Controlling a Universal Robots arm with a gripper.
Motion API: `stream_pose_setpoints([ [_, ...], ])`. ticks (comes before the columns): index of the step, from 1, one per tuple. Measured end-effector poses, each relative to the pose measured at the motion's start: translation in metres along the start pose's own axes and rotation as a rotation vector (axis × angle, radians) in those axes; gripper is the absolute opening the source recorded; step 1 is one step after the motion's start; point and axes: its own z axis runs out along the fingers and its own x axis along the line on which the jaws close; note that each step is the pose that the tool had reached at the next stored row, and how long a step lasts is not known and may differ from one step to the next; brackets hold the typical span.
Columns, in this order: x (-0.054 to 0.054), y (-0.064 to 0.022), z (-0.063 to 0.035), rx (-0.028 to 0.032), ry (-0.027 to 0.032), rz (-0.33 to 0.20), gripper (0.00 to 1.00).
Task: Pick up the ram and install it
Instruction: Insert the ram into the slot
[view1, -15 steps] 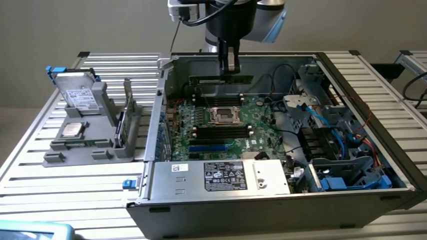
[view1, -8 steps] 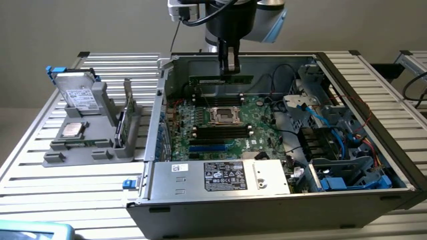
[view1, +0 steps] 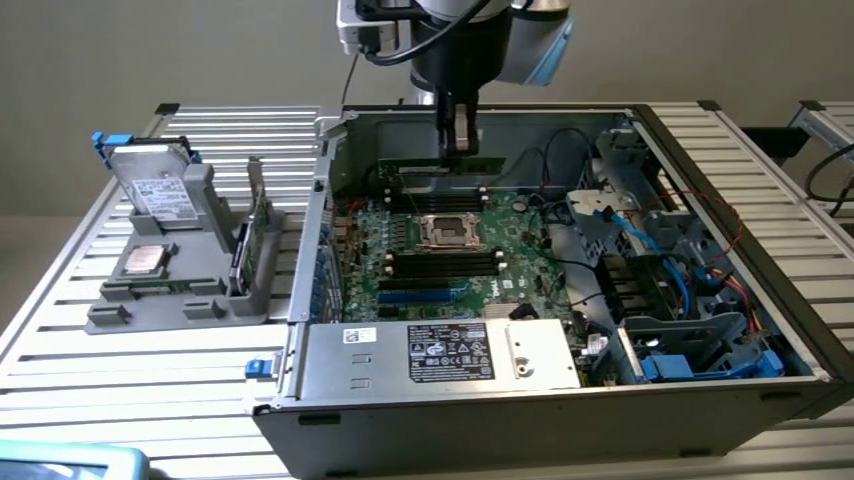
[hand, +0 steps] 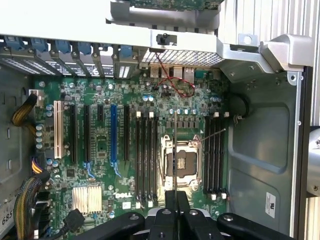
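Slatted table (view1: 160, 370) holds 1 open computer case (view1: 534, 425); inside, 1 hand (view1: 458, 145) grips 1 ram (hand: 175, 155).

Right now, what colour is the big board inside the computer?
The motherboard is green, with mostly black slots; the wrist view shows it best.

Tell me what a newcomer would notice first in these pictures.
The open computer case dominates the middle of the exterior view, with its green motherboard laid bare. The arm reaches into it from above, the tool shut on the ram, by the black slots at the case's far side. On the exterior view's left, a grey holder carries a silver drive.
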Motion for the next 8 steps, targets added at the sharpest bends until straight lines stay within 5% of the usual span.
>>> stream_pose_setpoints([
  [8,0.003,0.0016,0.0142,0.0,0.0017,0.0,0.12],
])
